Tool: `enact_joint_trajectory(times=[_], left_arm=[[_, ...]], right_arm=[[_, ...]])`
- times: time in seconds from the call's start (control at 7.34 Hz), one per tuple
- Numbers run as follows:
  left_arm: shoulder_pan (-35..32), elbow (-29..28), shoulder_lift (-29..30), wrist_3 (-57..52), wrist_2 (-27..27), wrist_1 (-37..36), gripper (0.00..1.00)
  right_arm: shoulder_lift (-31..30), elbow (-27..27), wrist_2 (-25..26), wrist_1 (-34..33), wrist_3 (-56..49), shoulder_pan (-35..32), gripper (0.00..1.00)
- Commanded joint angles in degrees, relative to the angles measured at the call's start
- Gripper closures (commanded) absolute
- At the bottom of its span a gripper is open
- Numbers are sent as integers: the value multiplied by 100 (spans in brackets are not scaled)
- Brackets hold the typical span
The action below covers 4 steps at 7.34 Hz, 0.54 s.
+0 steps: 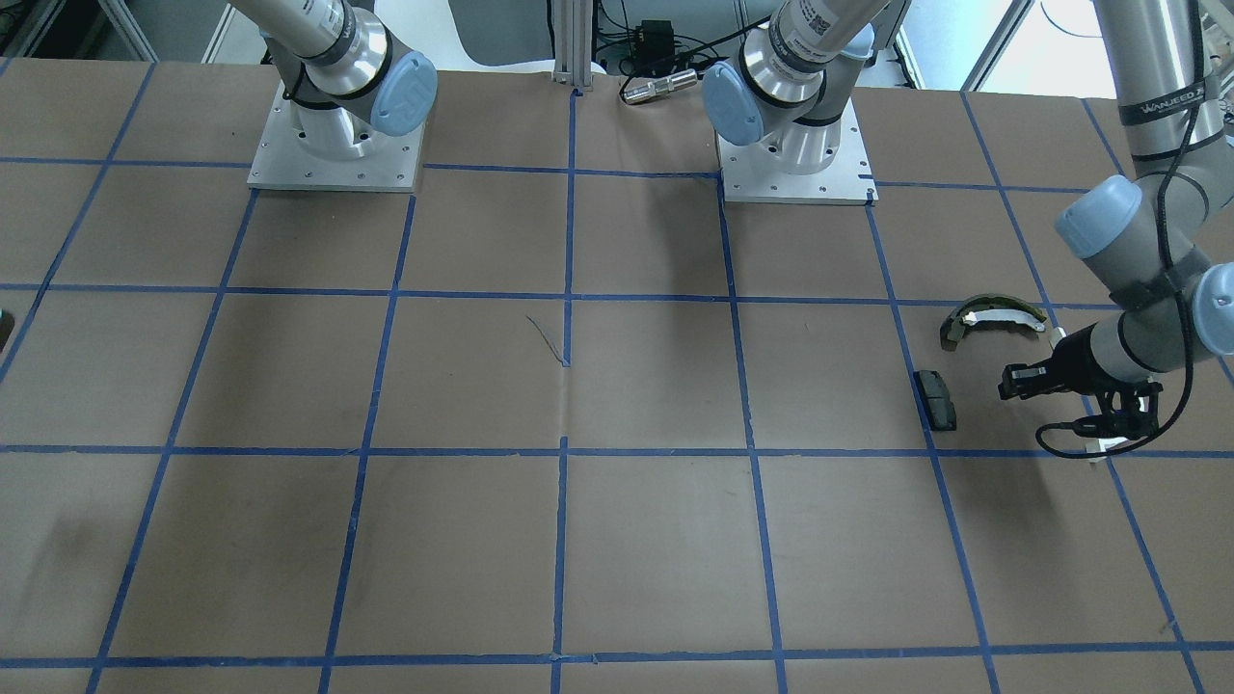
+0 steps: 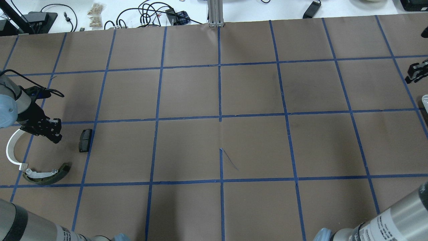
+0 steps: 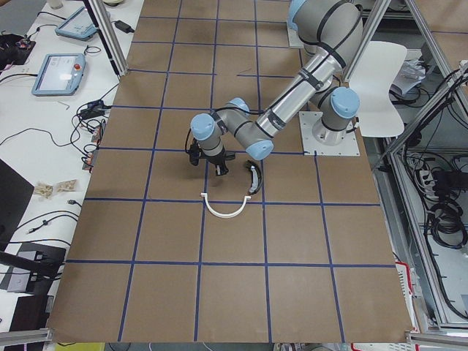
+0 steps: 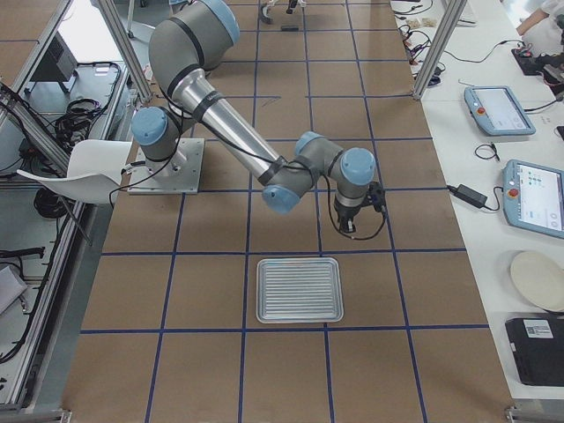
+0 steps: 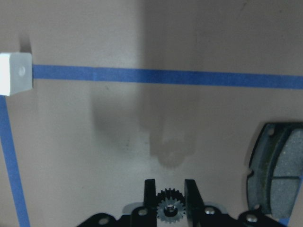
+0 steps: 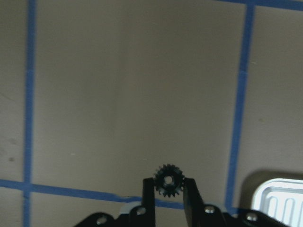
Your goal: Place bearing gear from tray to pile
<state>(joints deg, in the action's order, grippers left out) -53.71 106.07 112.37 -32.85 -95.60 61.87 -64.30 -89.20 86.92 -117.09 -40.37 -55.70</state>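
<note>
My left gripper [image 2: 55,132] is shut on a small black bearing gear [image 5: 169,208] and holds it just above the table, among the pile. The pile is a white plastic arc [image 2: 11,150], an olive-dark curved piece with a white strip [image 2: 46,175] and a black rectangular pad [image 2: 85,140]. The pad [image 5: 279,170] lies to the gripper's right in the left wrist view. My right gripper [image 2: 414,73] is shut on a second black gear [image 6: 168,179], above the table beside the metal tray [image 4: 299,289]. The tray looks empty in the exterior right view.
The table is brown paper with a blue tape grid. The two arm bases [image 1: 335,145] stand on plates at the robot's edge. Cables and tablets [image 4: 533,194] lie on the side bench beyond the table. A corner of the tray [image 6: 279,198] shows in the right wrist view.
</note>
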Motion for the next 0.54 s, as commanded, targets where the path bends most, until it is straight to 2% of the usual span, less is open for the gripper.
enact_joint_trajectory(times=[0.0, 0.27, 0.41], left_arm=[[-8, -16, -22, -2, 7, 9, 1], [-43, -104, -66, 7, 7, 53, 0], [-104, -244, -49, 41, -11, 105, 0]], right_arm=[[-652, -736, 0, -76, 1744, -1200, 95], [-865, -932, 26, -77, 3685, -2553, 95], [-856, -933, 244, -86, 4660, -3265, 95]])
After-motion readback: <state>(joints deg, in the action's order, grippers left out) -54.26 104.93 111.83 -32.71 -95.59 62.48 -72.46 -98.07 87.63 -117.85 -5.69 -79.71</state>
